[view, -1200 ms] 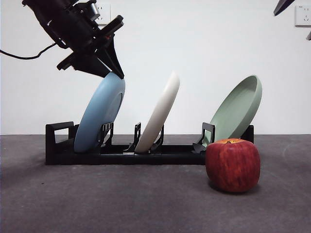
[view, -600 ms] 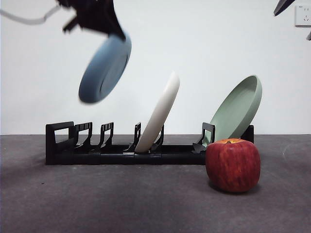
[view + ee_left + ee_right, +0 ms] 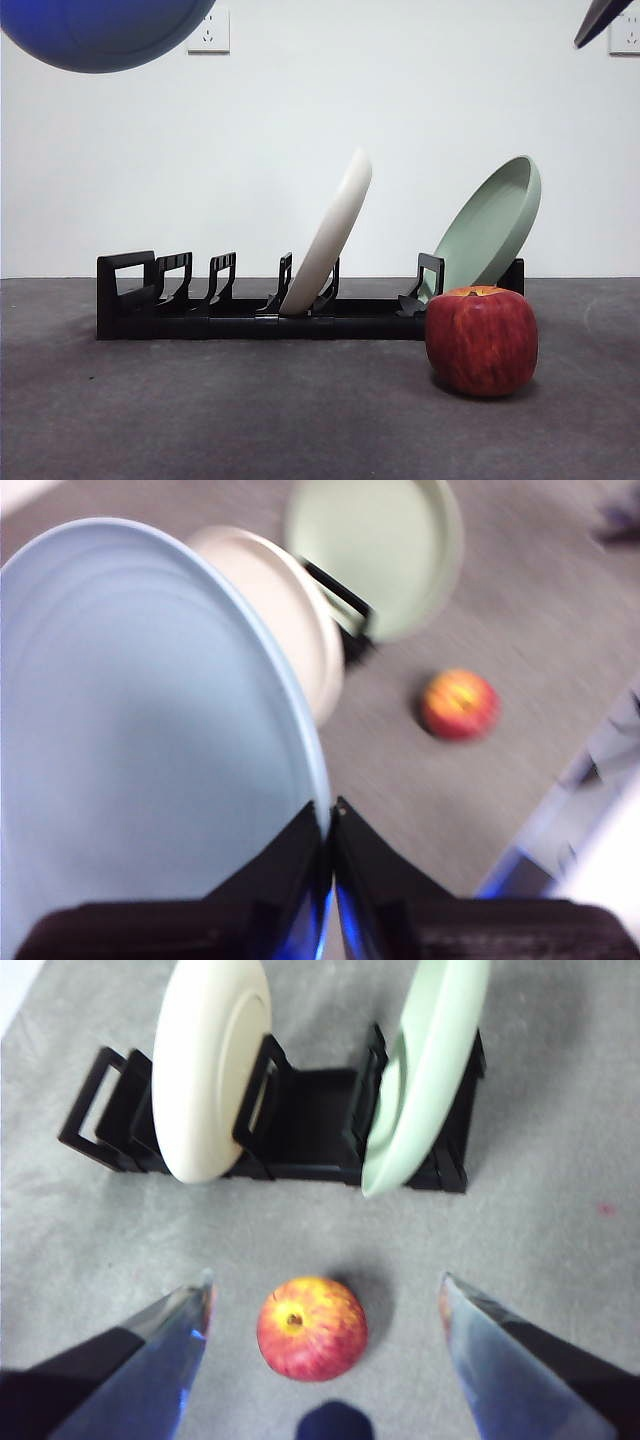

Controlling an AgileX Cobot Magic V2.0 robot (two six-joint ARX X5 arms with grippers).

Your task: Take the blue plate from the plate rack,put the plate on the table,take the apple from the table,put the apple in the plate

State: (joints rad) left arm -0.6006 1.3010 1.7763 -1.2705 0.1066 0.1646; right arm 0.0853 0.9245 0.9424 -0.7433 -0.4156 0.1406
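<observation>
The blue plate (image 3: 140,740) looks smooth and matt, like the cream plate (image 3: 328,235) and the green plate (image 3: 490,225). The plate rack (image 3: 240,310) is black plastic. The apple (image 3: 481,340) has a faintly glossy, streaked skin. The tabletop (image 3: 250,410) is dark grey, matt, slightly speckled.

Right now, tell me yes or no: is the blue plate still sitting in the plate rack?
No. The blue plate hangs high above the plate rack, pinched at its rim by the left tool.

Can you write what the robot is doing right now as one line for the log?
left pincer: shut on blue plate, clear above plate rack | right pincer: open above apple | apple on table
</observation>
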